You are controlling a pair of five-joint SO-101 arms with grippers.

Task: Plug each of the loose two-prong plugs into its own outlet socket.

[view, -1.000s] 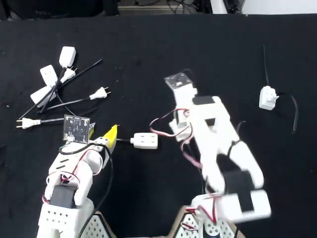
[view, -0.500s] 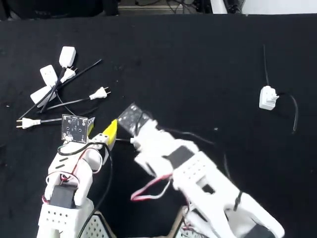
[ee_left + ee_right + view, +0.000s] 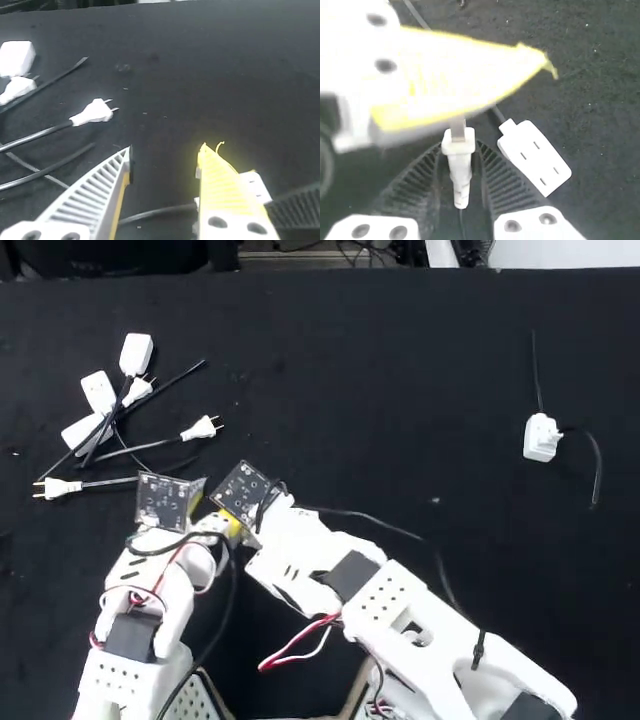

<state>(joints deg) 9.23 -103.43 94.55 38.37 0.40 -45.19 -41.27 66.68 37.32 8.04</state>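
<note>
We see the plug (image 3: 461, 175) between the black jaws of the right gripper (image 3: 460, 150), which are clamped on its body, with its prong end pointing out past the fingertips. We judge it is held by the body so that the prongs stay free to go in. The socket (image 3: 535, 161) lies flat, slots up, just beside the plug, on the bench (image 3: 400, 360) near the middle of its near edge. The socket's cord (image 3: 160, 212) runs between the fingers of the left gripper (image 3: 165, 149). These stand apart and grip nothing. The yellow finger (image 3: 470, 75) hangs just past the plug's tip. We think the left arm sits astride the cord to steady the socket for the push.

Farther out, a loose plug (image 3: 205, 427) and a further plug (image 3: 55, 488) lie toward the left edge. Spare sockets (image 3: 137, 352) are bunched near the far-left corner. What looks like a joined pair (image 3: 540, 437) rests by the right edge.

A second ago the right arm stood over the bench's middle, well apart from the socket, which lay uncovered in the high view. Half a second ago it was swinging left. Now its wrist is close against the left arm's and covers the socket from above. The left arm has barely shifted.
</note>
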